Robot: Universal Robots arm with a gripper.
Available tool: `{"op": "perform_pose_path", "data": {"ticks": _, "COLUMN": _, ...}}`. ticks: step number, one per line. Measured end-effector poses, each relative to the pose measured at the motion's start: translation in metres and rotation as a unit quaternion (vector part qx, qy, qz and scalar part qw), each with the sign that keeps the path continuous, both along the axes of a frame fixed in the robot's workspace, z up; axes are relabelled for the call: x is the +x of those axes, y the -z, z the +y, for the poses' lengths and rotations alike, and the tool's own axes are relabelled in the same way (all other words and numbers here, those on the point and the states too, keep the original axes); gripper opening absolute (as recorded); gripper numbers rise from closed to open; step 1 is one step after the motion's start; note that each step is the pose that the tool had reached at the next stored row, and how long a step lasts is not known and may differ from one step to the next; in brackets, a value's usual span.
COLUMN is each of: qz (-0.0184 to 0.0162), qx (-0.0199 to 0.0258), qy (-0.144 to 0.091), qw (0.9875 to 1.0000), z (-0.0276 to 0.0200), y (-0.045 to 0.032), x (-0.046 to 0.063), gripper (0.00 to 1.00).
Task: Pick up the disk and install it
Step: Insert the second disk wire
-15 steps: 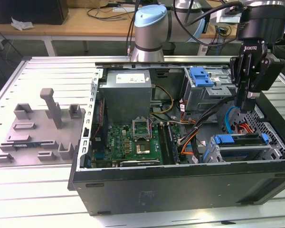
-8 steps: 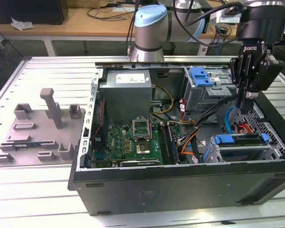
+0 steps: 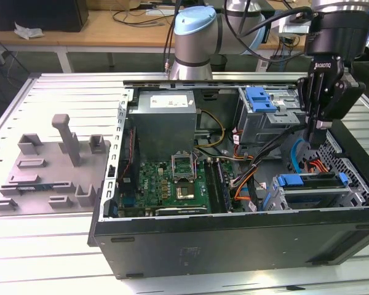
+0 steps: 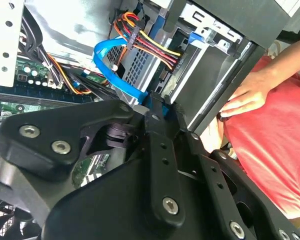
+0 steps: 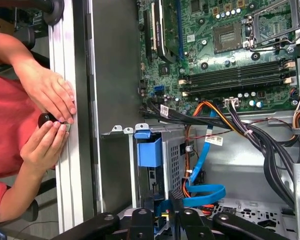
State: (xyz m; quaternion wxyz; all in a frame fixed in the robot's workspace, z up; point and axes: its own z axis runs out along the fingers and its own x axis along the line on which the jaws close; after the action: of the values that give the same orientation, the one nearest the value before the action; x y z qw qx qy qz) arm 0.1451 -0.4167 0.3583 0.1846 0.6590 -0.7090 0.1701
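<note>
The gripper (image 3: 317,128) hangs over the open computer case (image 3: 234,236) at the exterior view's right, between the upper drive cage (image 3: 264,123) and the lower drive bay (image 3: 310,187). Its fingers stand close together. In both wrist views the end of a bright blue data cable shows at their tips. The blue data cable (image 5: 205,192) loops right beside the fingertips, and a metal cage with a blue latch piece (image 5: 149,150) lies just beyond them.
A grey fixture plate (image 3: 49,172) lies on the table at the exterior view's left. The motherboard (image 3: 172,181), bundled cables (image 3: 246,178) and power supply (image 3: 166,114) sit inside the case. A person's hands (image 5: 50,100) rest on the table rail by the case wall.
</note>
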Motion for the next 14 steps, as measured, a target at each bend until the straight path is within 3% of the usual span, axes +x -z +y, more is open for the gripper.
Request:
{"op": "perform_pose_path", "data": {"ticks": 1, "qz": 0.0, "qx": 0.0, "qy": 0.0, "qw": 1.0, "z": 0.0, "y": 0.0007, "x": 0.0, "gripper": 0.25}}
{"op": "perform_pose_path", "data": {"ticks": 2, "qz": 0.0, "qx": 0.0, "qy": 0.0, "qw": 1.0, "z": 0.0, "y": 0.001, "x": 0.0, "gripper": 0.16}}
{"op": "perform_pose_path", "data": {"ticks": 14, "qz": -0.0002, "qx": 0.0011, "qy": 0.0, "qw": 1.0, "z": -0.0014, "y": 0.0018, "x": 0.0, "gripper": 0.16}}
